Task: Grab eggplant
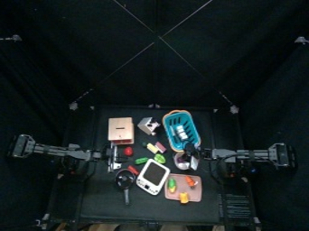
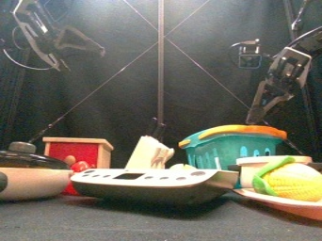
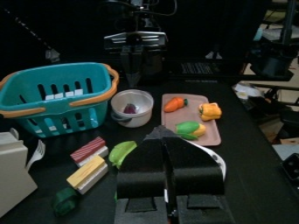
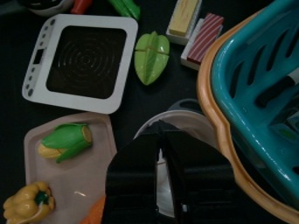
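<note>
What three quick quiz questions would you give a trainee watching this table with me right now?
1. True or false: the white bowl stands between the teal basket and the pink tray.
2. Which of these lies on the pink tray? A) carrot B) scale C) wooden box
3. Fill in: the dark purple item, probably the eggplant, sits in the white ____.

Key: 1 true; 2 A; 3 bowl.
</note>
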You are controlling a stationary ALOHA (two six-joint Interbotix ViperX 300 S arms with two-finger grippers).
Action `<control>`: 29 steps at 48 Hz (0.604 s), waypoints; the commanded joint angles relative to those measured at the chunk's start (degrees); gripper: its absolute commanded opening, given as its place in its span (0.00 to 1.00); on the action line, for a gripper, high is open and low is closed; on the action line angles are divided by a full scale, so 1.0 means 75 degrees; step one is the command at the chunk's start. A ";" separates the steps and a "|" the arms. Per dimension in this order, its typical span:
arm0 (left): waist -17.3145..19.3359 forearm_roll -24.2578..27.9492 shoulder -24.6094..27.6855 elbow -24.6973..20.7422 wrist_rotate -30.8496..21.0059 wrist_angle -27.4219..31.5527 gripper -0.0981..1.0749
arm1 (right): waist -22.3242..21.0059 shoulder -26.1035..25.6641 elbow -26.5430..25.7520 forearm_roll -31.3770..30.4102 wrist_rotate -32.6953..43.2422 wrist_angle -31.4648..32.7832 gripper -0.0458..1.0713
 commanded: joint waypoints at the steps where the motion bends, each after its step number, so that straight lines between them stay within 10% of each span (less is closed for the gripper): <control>1: -0.0035 -0.0012 0.0012 -0.0164 0.0000 -0.0082 0.09 | -0.0047 -0.0023 0.0012 0.0000 0.0012 -0.0012 0.53; 12: -0.0047 -0.0012 0.0012 -0.0117 0.0000 -0.0082 0.09 | -0.0070 0.0199 0.0117 -0.0023 0.0012 0.0023 0.74; 29: -0.0047 -0.0023 0.0012 -0.0059 0.0012 -0.0082 0.09 | -0.0281 0.1066 0.0141 -0.0246 0.0000 0.0023 0.76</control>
